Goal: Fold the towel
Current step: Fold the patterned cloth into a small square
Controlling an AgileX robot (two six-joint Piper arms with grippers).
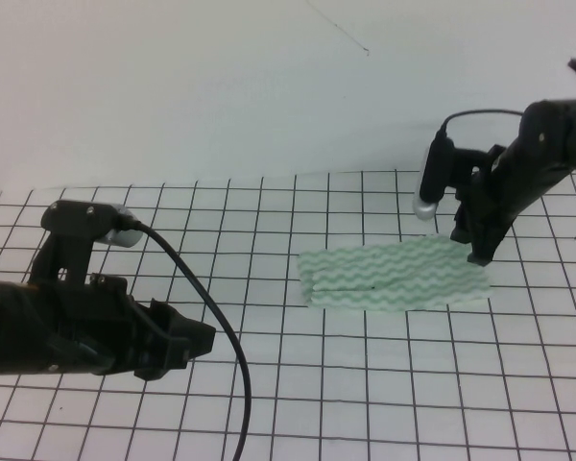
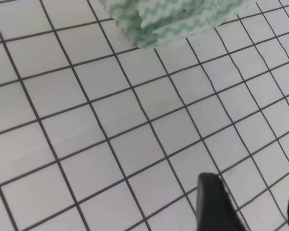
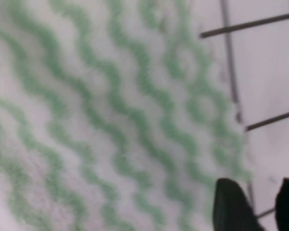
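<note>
The towel point(image 1: 394, 274), white with green wavy stripes, lies folded flat on the gridded table point(image 1: 269, 211), right of centre. My right gripper point(image 1: 480, 257) points down at the towel's right edge. In the right wrist view the towel point(image 3: 111, 110) fills most of the picture. There my right gripper point(image 3: 256, 187) is open just past the cloth's edge, with bare table in the gap. My left gripper point(image 1: 206, 338) hovers low at the left, well short of the towel. In the left wrist view it point(image 2: 253, 187) stands open and empty, with the towel point(image 2: 178, 17) far ahead.
A black cable point(image 1: 226, 336) loops from the left arm down to the table's front edge. A white wall point(image 1: 269, 77) rises behind the table. Bare grid squares lie between the left gripper and the towel.
</note>
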